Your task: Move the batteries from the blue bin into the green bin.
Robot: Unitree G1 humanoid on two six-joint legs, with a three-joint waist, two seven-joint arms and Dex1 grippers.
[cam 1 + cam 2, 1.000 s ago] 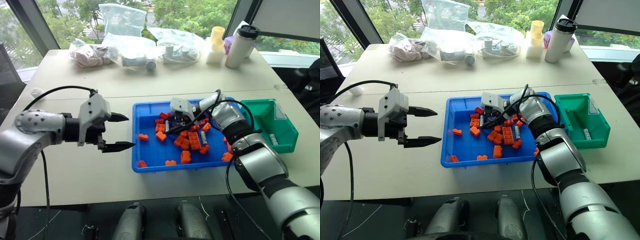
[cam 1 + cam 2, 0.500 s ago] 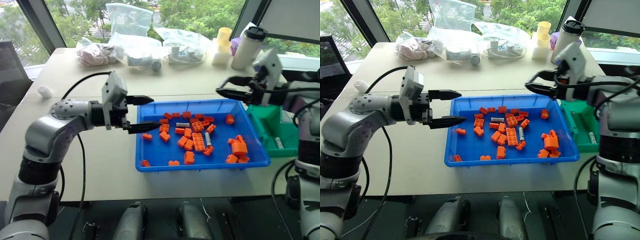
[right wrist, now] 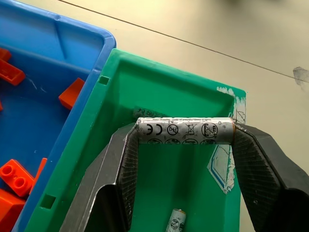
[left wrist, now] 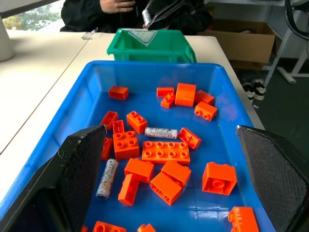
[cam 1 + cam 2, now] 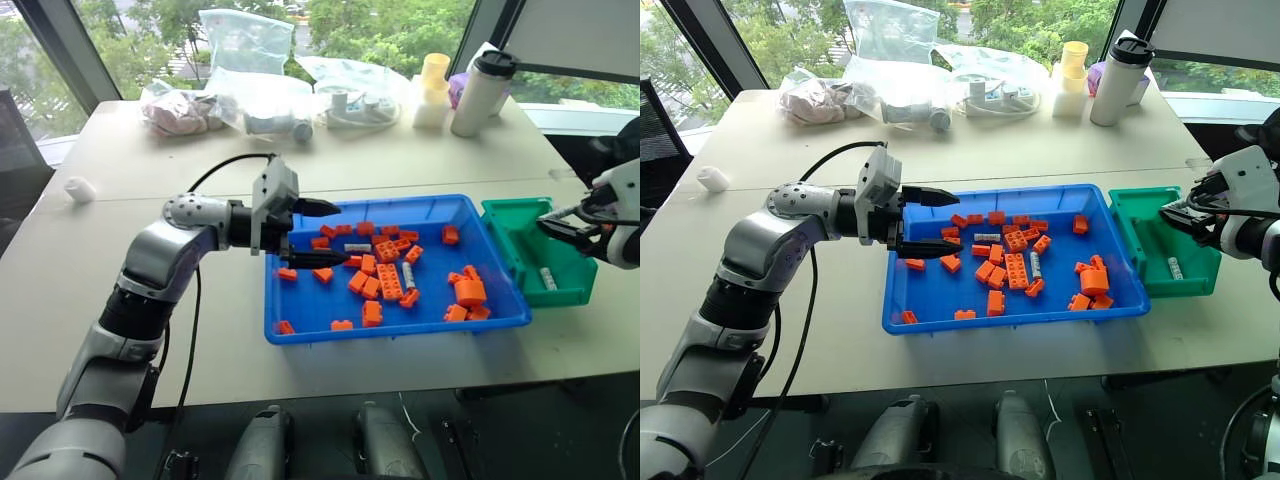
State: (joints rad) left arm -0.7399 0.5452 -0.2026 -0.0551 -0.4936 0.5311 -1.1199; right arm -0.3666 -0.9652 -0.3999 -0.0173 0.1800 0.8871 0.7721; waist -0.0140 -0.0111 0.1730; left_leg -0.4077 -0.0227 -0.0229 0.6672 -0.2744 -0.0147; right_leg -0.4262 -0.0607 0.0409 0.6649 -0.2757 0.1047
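Green bin [image 3: 159,193] is sitting right under your right gripper [image 3: 185,131], whose two fingers are pinching a battery [image 3: 185,131] end to end, so it is lying crosswise between the tips above the bin's inside. You are already seeing another battery [image 3: 175,222] lying on the green bin's floor. Your left gripper [image 5: 928,220] is hovering over the near-left end of the blue bin [image 5: 930,300], its fingers spread wide and gripping nothing. You are looking along it at two batteries still lying in the blue bin among the orange bricks [image 4: 165,152]: one [image 4: 161,133] beside the long flat brick, one [image 4: 107,178] closer to the left finger. The green bin is standing just beside the blue bin's right end, both on the pale table [image 5: 200,180]
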